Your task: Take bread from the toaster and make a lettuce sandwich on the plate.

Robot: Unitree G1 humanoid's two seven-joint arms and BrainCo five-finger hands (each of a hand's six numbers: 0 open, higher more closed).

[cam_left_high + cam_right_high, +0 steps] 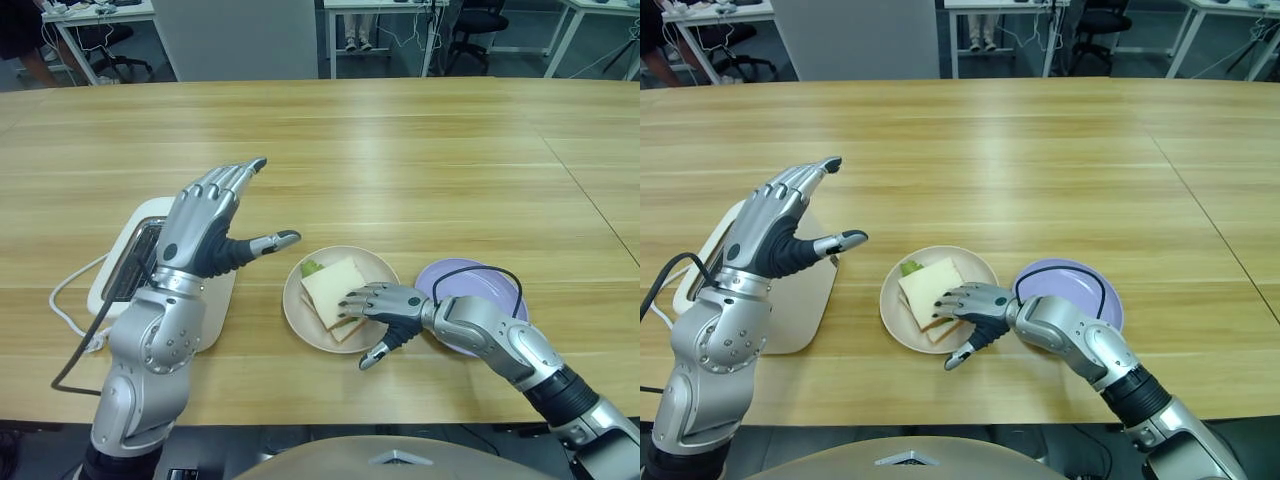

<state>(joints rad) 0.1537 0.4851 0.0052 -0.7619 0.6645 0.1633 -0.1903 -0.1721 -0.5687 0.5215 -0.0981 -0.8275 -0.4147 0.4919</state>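
Note:
A beige plate (300, 318) near the table's front edge holds a sandwich: a top bread slice (330, 288) with green lettuce (312, 268) peeking out at its far left corner. My right hand (385, 308) lies across the plate's right rim, fingers spread and resting on the bread's right edge, holding nothing. The white toaster (125, 262) lies to the left, partly hidden by my left arm. My left hand (210, 225) hovers raised above the toaster's right side, open, fingers extended.
A purple plate (490, 285) sits right of the beige one, partly under my right forearm, with a black cable looping over it. The toaster's white cord (62, 300) trails off to the left. Chairs and desks stand beyond the table's far edge.

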